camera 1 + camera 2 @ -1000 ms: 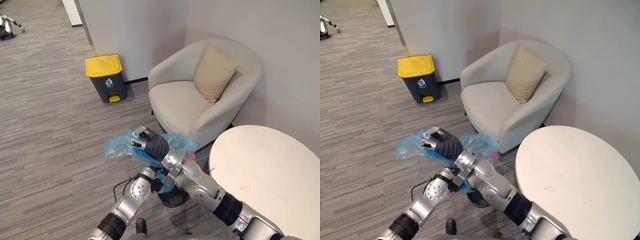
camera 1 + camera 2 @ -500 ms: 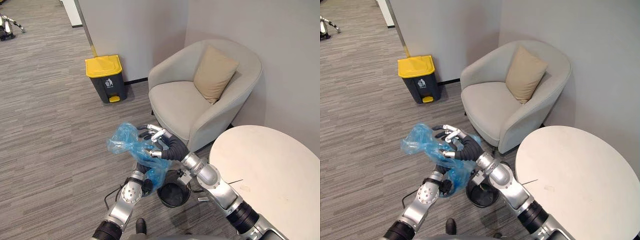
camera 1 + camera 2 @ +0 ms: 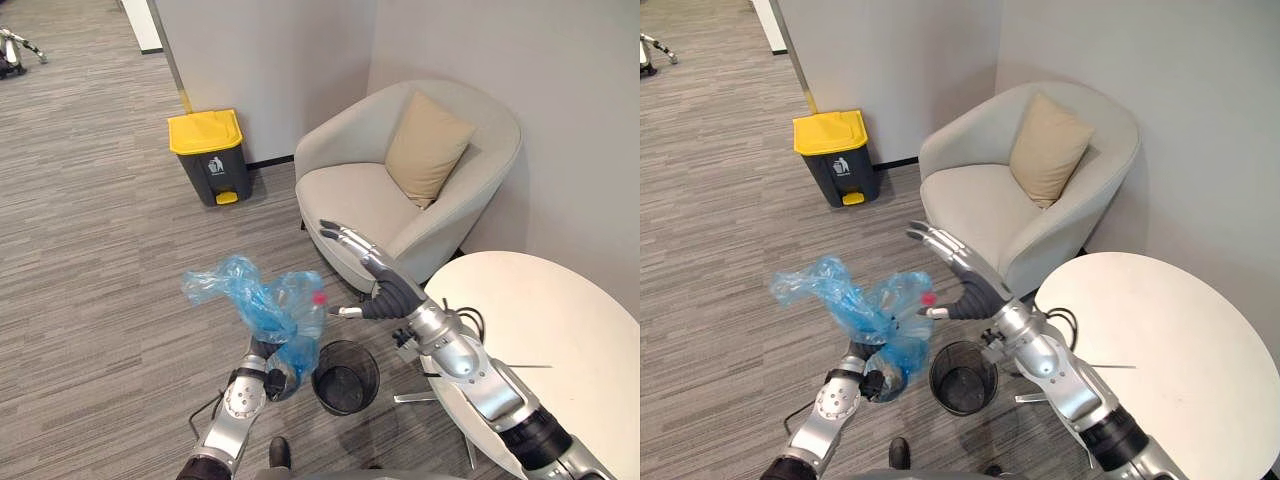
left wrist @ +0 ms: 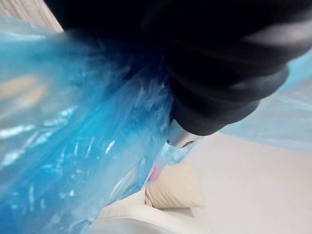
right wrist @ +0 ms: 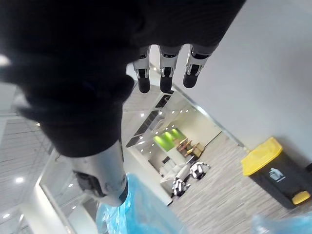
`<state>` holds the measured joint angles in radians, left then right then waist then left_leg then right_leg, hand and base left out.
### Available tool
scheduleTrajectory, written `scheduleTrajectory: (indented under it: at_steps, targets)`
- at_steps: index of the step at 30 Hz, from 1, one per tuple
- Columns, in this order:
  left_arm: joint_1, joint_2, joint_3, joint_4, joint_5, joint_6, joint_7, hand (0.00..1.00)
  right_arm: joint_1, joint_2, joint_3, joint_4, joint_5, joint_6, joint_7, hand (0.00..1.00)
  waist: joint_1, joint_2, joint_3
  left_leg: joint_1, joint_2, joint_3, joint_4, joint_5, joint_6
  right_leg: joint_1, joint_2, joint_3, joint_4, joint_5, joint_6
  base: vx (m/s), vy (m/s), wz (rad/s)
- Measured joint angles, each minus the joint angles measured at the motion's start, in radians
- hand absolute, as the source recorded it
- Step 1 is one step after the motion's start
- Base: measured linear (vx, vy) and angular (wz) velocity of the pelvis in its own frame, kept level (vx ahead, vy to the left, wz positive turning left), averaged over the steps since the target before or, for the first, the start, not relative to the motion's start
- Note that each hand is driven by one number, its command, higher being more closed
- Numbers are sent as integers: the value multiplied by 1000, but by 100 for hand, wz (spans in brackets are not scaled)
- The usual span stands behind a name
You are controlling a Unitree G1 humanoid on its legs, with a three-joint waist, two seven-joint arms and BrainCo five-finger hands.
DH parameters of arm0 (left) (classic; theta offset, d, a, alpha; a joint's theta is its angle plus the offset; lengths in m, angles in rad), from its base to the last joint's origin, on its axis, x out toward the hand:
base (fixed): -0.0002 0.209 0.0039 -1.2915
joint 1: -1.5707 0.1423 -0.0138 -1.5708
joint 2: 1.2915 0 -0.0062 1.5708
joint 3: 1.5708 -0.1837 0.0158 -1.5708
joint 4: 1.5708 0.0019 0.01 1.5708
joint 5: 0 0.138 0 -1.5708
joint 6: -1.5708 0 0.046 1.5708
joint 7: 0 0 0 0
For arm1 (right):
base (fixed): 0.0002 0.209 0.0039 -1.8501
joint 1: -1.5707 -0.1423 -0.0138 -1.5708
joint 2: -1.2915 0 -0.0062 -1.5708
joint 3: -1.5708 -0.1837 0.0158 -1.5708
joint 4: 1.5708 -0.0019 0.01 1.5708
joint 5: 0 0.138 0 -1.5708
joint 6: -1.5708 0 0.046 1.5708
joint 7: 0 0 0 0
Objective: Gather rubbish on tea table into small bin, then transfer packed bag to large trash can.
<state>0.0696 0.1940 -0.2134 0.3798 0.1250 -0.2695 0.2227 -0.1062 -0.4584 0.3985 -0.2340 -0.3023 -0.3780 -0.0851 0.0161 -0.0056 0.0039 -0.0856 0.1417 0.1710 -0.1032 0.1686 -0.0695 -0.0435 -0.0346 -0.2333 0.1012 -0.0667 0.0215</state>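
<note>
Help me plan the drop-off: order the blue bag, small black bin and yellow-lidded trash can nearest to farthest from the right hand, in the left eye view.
1. Blue bag, just left of the right hand.
2. Small black bin, on the floor below.
3. Yellow-lidded trash can, by the far wall.

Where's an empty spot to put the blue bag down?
Bare carpet lies between the yellow-lidded trash can and the blue bag. The white table is bare too. It's crowded around the small bin, armchair and open right hand.
</note>
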Motion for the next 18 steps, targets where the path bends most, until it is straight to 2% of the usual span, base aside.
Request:
scheduleTrajectory:
  at_steps: [3, 7, 10, 12, 18]
  targets:
    - [5, 0, 33, 40, -9, 0, 1, 100, 73, 2, -57, 0, -13, -1, -8, 0, 0, 0, 0, -1, 0, 0, 0, 0, 0, -1, 0, 0, 0, 0, 0, 0, 0, 0]
    - [44, -2, 69, 67, -16, 1, -3, 100, 192, 84, -132, 52, 29, -7, -2, 0, -3, 0, 0, -9, -1, 0, 0, 0, 0, -11, -1, 1, 0, -1, 1, 0, 0, 0]
    - [69, -3, 100, 92, -28, 1, -9, 100, 235, 165, -183, 222, 97, 2, 18, 0, -4, 0, 0, -8, -4, -1, 0, 0, 0, -11, 0, 0, 0, -1, 1, 0, 0, 1]
    - [75, -2, 137, 140, -33, 2, -31, 100, 264, 225, -240, 365, 154, 24, 45, 0, -4, 1, 1, -8, -7, -6, 0, -2, -3, -12, -2, -6, -2, -3, 5, 0, 0, 7]
    - [116, -2, 187, 205, -35, 3, -74, 100, 280, 285, -343, 634, 217, 54, 68, 0, -4, 10, 6, -6, -15, -13, 0, -12, -14, -8, -11, -10, -5, -13, 18, 0, 0, 3]
